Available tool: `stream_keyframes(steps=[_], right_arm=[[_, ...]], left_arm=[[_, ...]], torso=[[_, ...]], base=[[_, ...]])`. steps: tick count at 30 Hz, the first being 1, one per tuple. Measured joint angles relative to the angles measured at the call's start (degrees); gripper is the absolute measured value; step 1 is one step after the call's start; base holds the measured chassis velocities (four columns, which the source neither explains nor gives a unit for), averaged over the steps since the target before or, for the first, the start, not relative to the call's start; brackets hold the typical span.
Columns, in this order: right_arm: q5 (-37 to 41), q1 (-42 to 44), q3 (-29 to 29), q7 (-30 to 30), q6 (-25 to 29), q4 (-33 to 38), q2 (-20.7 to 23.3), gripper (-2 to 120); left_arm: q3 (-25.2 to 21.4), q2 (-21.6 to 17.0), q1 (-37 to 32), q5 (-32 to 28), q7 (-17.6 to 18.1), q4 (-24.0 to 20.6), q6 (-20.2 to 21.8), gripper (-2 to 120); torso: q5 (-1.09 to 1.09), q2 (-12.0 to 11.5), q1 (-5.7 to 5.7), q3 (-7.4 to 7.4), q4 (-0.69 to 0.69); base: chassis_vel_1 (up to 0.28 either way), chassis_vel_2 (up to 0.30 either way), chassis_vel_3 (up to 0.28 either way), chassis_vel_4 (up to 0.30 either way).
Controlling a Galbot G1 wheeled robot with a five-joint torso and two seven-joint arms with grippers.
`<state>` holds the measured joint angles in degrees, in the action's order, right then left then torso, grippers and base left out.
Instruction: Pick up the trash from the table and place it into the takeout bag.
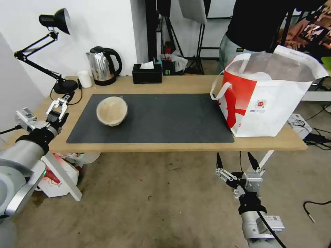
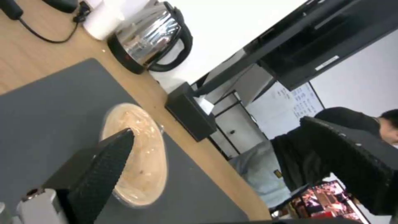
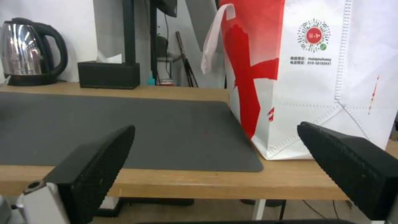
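One beige bowl [image 1: 112, 110], one takeout bag [image 1: 267, 94], one kettle [image 1: 102, 65], one tissue box [image 1: 147, 73], one desk lamp [image 1: 51, 48], one white cup [image 1: 84, 79].

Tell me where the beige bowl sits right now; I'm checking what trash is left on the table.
In the head view the beige bowl rests on the left part of the dark grey mat, in front of the kettle, with the left gripper nearby.
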<state>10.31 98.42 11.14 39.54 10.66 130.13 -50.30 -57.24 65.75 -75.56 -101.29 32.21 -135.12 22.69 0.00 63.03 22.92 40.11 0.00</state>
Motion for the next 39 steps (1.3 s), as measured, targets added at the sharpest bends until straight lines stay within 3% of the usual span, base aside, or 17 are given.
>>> stream_keyframes(steps=[5,39], right_arm=[[0.0,0.0,0.0,0.0,0.0,0.0,0.0,100],[0.0,0.0,0.0,0.0,0.0,0.0,0.0,100]], left_arm=[[0.7,-0.6,1.0,1.9,1.9,1.8,-0.2,100],[4.8,-1.8,3.9,5.8,1.5,8.9,0.4,100]], torso=[[0.00,0.0,0.00,0.00,-0.01],[0.00,0.0,0.00,0.00,-0.01]], base=[[0.000,0.000,0.000,0.000],[0.000,0.000,0.000,0.000]])
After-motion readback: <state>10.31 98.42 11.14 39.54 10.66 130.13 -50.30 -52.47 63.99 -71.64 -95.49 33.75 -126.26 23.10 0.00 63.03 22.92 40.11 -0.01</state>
